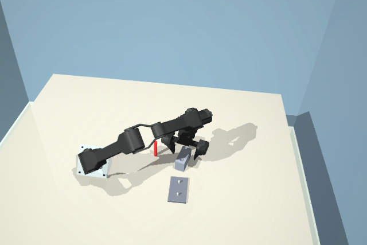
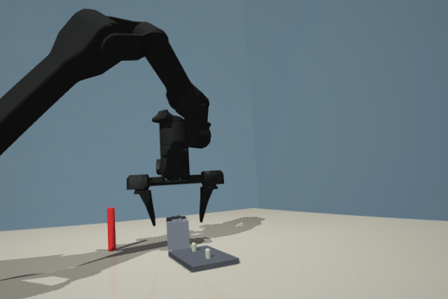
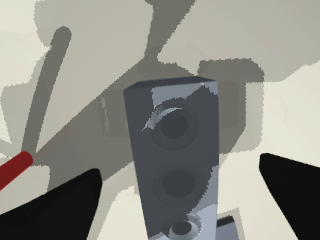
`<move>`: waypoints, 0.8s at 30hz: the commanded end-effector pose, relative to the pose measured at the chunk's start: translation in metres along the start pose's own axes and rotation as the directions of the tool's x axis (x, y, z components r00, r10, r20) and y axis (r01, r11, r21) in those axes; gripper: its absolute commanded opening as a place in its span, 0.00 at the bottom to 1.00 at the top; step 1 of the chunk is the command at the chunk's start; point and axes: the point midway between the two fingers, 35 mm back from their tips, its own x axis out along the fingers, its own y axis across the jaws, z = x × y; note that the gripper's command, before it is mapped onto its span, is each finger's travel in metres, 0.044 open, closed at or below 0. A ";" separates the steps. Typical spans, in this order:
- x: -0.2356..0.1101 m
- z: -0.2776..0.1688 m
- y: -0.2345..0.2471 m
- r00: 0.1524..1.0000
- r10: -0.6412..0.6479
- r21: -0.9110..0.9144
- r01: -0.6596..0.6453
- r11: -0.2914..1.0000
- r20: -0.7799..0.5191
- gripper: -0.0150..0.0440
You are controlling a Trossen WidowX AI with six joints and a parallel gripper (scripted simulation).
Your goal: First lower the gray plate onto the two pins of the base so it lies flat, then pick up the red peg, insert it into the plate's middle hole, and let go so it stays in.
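The gray plate [image 1: 181,160] [image 2: 177,234] [image 3: 176,160] is a block with three holes; it stands on the table just behind the base. The flat gray base [image 1: 183,191] [image 2: 218,261] carries two pale pins [image 1: 179,181] [image 2: 207,253], both bare. My gripper [image 1: 184,154] [image 2: 177,222] [image 3: 180,170] is open and empty. It points down, with one fingertip on each side of the plate's top and not touching it. The red peg [image 1: 155,148] [image 2: 110,228] [image 3: 14,170] stands upright to the plate's left.
The arm's white mounting block [image 1: 103,171] sits at the left of the table [image 1: 252,177]. The arm arches high over the table from its mount, past the peg, to above the plate. Blue walls close the table's far side and right side.
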 end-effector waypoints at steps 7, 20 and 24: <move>0.019 -0.001 0.002 1.000 0.000 -0.008 0.000 1.000 -0.006 1.00; 0.034 -0.002 0.003 1.000 0.000 -0.008 0.000 1.000 -0.008 0.91; 0.034 -0.002 0.003 1.000 0.000 -0.008 0.000 1.000 -0.008 0.73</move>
